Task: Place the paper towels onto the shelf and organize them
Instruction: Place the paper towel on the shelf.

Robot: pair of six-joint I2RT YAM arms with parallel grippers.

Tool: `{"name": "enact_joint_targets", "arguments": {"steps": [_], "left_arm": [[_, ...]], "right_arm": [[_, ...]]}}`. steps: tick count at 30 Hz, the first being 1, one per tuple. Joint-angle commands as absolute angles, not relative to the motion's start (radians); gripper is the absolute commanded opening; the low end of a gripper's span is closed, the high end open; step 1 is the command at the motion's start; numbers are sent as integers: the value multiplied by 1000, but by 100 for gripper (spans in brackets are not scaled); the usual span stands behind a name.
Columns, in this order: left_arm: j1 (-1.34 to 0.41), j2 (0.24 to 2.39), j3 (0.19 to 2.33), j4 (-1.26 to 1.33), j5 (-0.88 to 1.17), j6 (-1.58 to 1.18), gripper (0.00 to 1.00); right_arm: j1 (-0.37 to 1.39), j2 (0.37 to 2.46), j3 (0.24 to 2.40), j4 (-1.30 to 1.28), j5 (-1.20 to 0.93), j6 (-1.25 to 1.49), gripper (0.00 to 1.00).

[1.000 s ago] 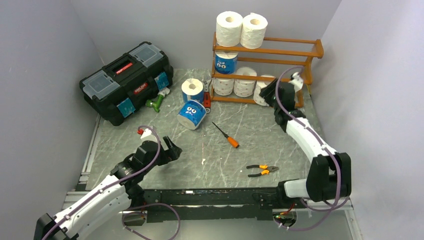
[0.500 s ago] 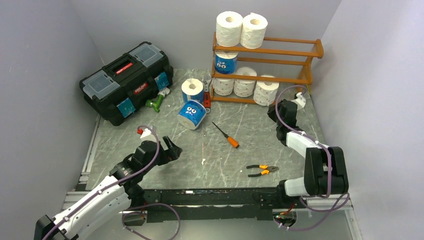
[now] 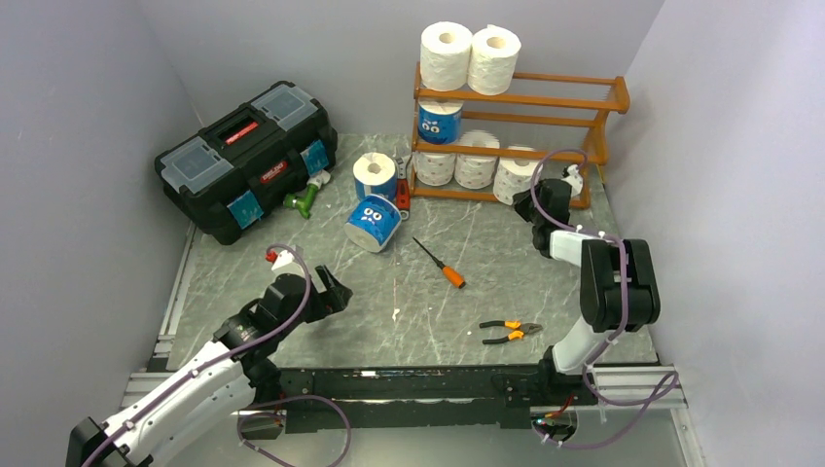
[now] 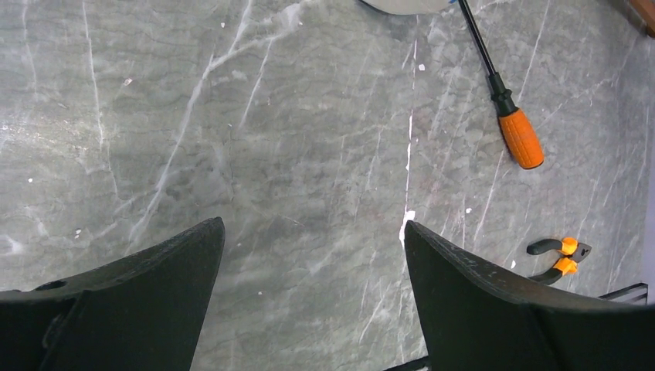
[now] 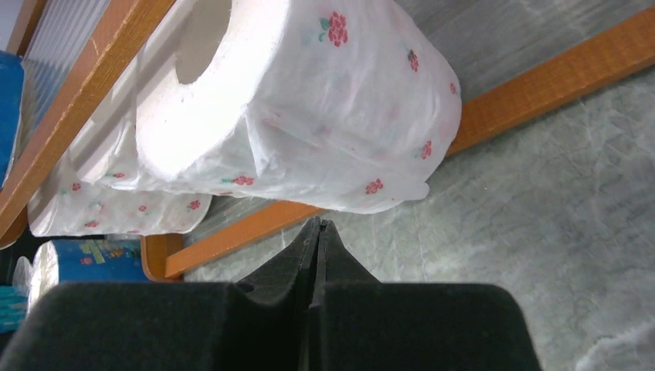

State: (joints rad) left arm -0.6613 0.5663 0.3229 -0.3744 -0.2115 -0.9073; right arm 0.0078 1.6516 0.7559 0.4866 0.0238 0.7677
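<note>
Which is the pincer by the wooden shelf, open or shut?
Shut. The right pincer shows no gap between its sides and holds nothing, near the white roll.

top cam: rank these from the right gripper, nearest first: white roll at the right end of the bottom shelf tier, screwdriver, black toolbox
1. White roll: right end of the shelf's bottom tier, just ahead of the shut right gripper.
2. Screwdriver: mid-table, off to the gripper's left.
3. Black toolbox: far-left corner, clearly farthest.
</note>
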Motion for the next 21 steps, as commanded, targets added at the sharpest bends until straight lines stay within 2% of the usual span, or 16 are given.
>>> {"name": "enact_joint_targets", "arguments": {"steps": [1,21], "left_arm": [[-657,573,363,-350,-245,-916,92],[-658,700,399,-309,-258,-900,93]], "right_arm": [[5,1690,827,558,12,766,0],[-28,1839,940,624,-75,782,0]]}}
